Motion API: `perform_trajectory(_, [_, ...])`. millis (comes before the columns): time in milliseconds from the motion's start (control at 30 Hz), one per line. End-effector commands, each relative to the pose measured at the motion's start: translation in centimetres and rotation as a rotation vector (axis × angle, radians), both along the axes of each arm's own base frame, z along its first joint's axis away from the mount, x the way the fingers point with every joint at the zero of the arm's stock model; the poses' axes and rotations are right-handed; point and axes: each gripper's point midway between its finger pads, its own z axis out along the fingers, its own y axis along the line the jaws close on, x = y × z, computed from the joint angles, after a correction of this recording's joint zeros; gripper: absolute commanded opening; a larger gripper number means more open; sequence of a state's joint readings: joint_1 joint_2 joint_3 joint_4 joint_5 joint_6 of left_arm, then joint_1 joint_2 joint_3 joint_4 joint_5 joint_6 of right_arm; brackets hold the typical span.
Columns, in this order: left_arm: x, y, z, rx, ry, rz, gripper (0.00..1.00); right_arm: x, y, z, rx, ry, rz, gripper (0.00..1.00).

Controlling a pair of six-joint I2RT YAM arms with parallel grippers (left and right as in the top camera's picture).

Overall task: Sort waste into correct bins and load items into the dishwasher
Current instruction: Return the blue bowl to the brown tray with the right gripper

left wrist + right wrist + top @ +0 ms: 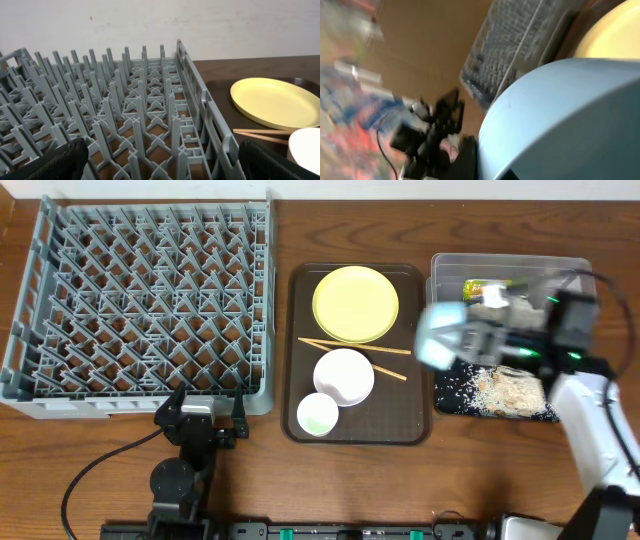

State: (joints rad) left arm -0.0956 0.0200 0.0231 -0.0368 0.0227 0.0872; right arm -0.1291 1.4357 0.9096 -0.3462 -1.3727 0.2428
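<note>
Overhead: the grey dish rack (150, 300) fills the left of the tabletop (350, 220). At its near edge sits the left gripper (203, 415), spread wide and empty. The right gripper (472, 340) clasps a blurred light-blue bowl (438, 340) over the gap between the brown serving tray (300, 360) and the black tray (442, 408).

Left wrist: peg rows run ahead, with the yellow plate (272, 102) to the right.

Right wrist: the bowl crowds a smeared view.
</note>
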Motion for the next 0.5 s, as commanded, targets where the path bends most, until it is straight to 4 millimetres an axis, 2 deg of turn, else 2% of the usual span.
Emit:
perform_trajectory(0, [-0.1,0.3,-1.7,0.025,0.052,0.016,0.96,-0.3,5.1,-0.7,-0.19,0.048,0.016,0.01])
perform_trajectory(67, [-0.1,0.3,-1.7,0.025,0.052,0.016,0.96,-1.1,6.7,-2.7,-0.355,0.075,0.013,0.01])
perform_trajectory(133, [-0.1,0.3,-1.7,0.025,0.052,0.016,0.96,-2.3,7.2,-4.7,-0.553,0.091,0.009,0.01])
perform_trajectory(267, [-0.1,0.3,-1.7,0.025,0.052,0.016,0.96,-3.7,5.9,-6.3,-0.922,0.068,-0.038,0.01])
perform_trajectory(400, [-0.1,0.3,-1.7,0.025,0.052,0.016,0.96,-4.7,5.4,-7.0,-1.073,0.035,-0.04,0.01])
perform_trajectory(467, [-0.1,0.3,-1.7,0.025,0.052,0.016,0.96,-5.4,5.4,-8.0,-1.122,0.051,-0.013,0.01])
